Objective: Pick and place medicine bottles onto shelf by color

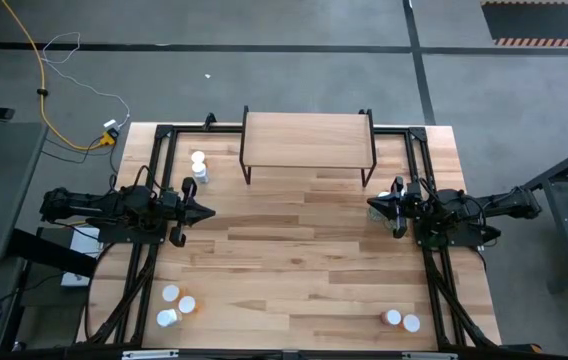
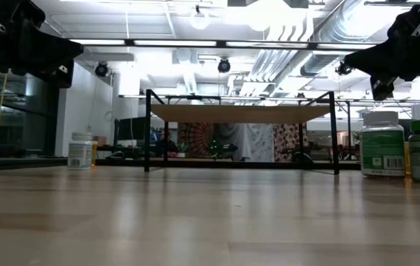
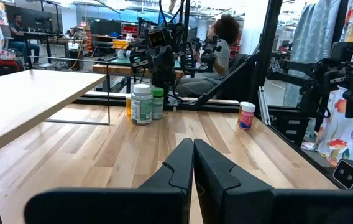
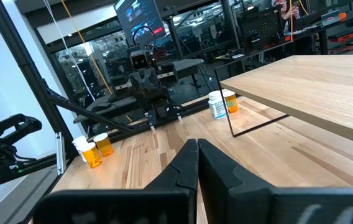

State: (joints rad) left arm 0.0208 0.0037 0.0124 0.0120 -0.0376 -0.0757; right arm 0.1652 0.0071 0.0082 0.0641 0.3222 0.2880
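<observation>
Above the wooden table (image 1: 304, 250), both grippers, left (image 1: 204, 211) and right (image 1: 373, 205), hang clenched and empty; medicine bottles (image 1: 198, 166) crowd the edges, shelf (image 1: 307, 140) bare. Tight clusters risk toppled neighbours.

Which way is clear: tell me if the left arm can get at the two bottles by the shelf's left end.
Probably yes: the left gripper hovers shut just short of the bottles, with bare table between them and nothing blocking.
</observation>
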